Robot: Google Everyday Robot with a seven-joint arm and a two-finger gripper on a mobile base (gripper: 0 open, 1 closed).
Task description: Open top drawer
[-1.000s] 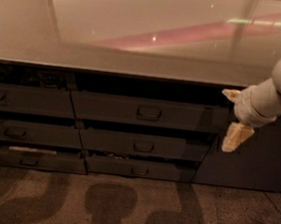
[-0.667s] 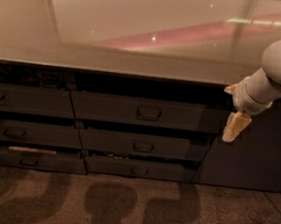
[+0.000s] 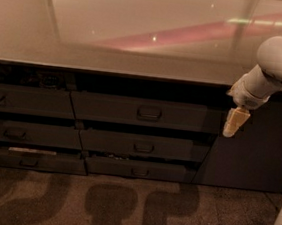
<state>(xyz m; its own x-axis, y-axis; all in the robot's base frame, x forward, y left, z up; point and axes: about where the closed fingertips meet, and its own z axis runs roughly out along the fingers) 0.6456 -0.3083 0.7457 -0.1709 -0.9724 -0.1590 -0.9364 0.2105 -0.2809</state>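
Observation:
The top drawer (image 3: 141, 112) is the wide dark grey front in the middle column, just under the countertop, with a small loop handle (image 3: 149, 113). It sits flush with the other fronts. My gripper (image 3: 234, 123) hangs pointing down from the white arm (image 3: 279, 61) at the right. It is just past the drawer's right end, level with the handle and well to the right of it, touching nothing.
A pale countertop (image 3: 136, 63) overhangs the drawers. Two shallower drawers (image 3: 140, 146) lie below the top one, and a second column (image 3: 26, 100) stands to the left. The bottom left drawer (image 3: 26, 151) shows a light strip along its top. A plain dark panel (image 3: 257, 152) is behind the gripper.
The gripper has kept about the same height and moved slightly left, towards the drawer's right end. The drawers have not moved.

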